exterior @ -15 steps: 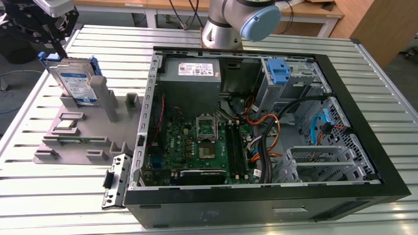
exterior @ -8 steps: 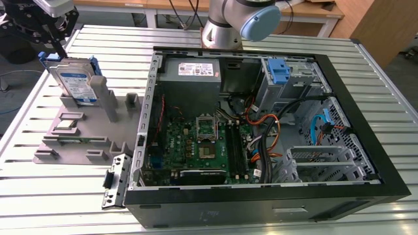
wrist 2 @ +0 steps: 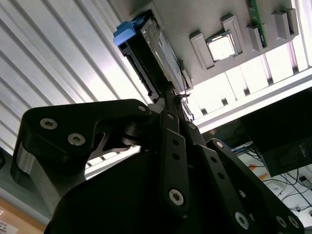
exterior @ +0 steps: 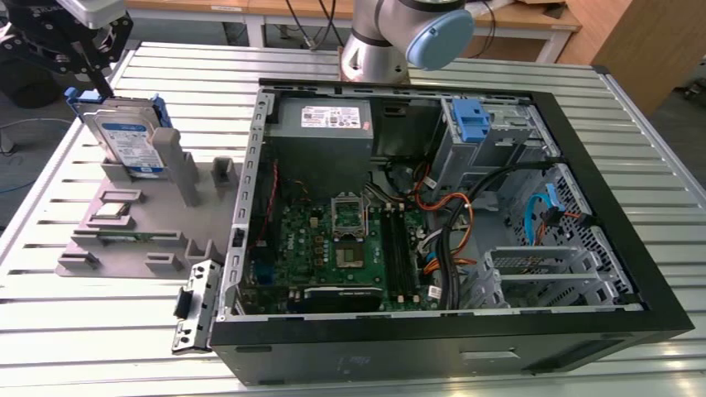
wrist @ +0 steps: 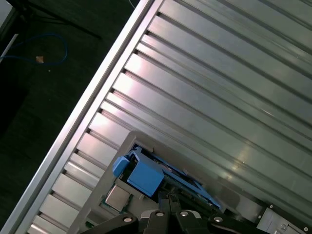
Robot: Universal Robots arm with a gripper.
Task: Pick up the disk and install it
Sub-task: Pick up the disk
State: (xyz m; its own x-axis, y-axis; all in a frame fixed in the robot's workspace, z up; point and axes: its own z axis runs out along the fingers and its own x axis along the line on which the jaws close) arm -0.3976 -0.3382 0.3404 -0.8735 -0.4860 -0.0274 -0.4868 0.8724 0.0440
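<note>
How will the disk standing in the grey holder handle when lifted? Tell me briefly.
Probably stiff: the disk looks like a flat metal slab. Likely heavy for its size, given the metal case. It stands on edge in the grey holder, so a sideways push might tip it; its blue bracket may flex slightly.
</note>
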